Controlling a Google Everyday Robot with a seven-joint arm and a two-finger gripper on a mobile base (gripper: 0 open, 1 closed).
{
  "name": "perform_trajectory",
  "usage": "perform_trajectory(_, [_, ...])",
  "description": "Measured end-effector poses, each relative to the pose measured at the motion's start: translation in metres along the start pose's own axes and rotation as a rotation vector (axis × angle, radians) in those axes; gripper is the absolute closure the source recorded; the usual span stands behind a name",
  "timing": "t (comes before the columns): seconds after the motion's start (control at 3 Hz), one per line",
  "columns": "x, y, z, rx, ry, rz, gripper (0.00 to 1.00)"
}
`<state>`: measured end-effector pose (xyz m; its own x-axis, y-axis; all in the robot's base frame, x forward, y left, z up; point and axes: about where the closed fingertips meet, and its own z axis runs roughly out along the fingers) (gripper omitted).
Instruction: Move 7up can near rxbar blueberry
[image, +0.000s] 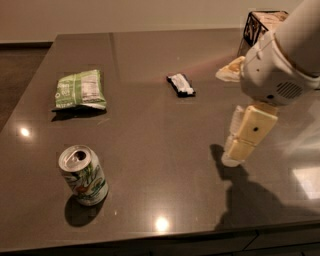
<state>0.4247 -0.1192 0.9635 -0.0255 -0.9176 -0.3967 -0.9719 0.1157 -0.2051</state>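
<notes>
The 7up can stands upright near the front left of the dark table, white and green sides, silver top with an open pull-tab hole. The rxbar blueberry lies flat at the middle back, a dark wrapper with a white patch. My gripper hangs at the right, pointing down well above the table, well right of the can and in front of the bar. It holds nothing.
A flat green-and-white snack bag lies at the back left. A black wire basket stands at the back right corner. The table's front edge runs close below the can.
</notes>
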Motion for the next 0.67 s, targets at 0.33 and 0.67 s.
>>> perform_trajectory(0.33, [-0.048,0.020,0.032,-0.064,-0.120,-0.046,0.00])
perform_trajectory(0.67, [-0.088,0.041,0.057,-0.122,-0.205,-0.077,0.00])
